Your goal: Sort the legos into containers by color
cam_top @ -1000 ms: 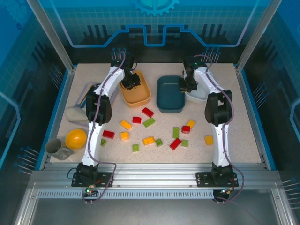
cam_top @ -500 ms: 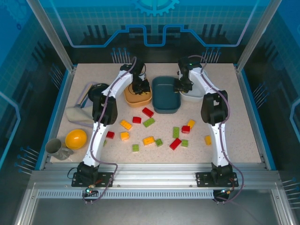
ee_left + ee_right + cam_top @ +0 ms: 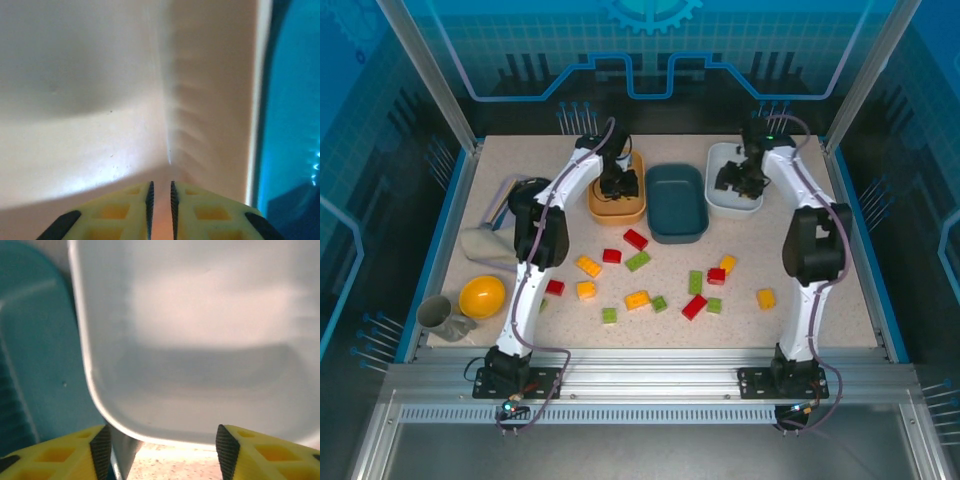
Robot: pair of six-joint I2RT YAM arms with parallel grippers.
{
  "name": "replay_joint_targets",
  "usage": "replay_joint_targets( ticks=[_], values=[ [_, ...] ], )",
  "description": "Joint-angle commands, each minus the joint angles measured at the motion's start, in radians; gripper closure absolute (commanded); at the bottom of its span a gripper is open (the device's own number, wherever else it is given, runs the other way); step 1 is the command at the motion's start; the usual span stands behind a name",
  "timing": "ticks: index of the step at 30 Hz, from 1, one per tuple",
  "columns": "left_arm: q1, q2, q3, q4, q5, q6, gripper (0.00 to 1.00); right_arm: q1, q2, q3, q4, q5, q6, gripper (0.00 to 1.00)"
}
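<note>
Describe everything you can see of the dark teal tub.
The dark teal tub is a shallow, rounded-rectangular container of smooth, plastic-looking material with a raised rim. It sits upright and empty on the speckled table toward the far side, between the orange tub and the white tub, close beside both.

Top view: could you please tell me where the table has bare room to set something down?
Bare: the near strip of the table below the legos, and the right edge past the yellow brick. Crowded: the middle, and the left edge around the bowl.
</note>
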Motion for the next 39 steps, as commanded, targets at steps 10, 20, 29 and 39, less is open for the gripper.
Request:
replay_joint_targets(
  ticks=[10, 20, 29, 39],
  values=[
    [0.048, -0.141, -0.136, -0.018, -0.064, -0.127, 0.76, -0.039, 0.143, 0.087, -0.103, 0.055, 0.025, 0.66],
    [0.070, -0.144, -0.229, -0.063, -0.147, -0.124, 0.78, -0.042, 0.101, -0.013, -0.144, 0.137, -0.044, 0.68],
    [0.078, -0.213, -0.352, -0.067, -0.214, -0.112, 0.80, -0.013, 0.022, -0.128, -0.116, 0.151, -0.066, 0.68],
    [0.072, -0.289, -0.409, -0.010, -0.191, -0.099, 0.76, 0.013, -0.071, -0.192, -0.076, 0.143, -0.057, 0.68]
  ],
)
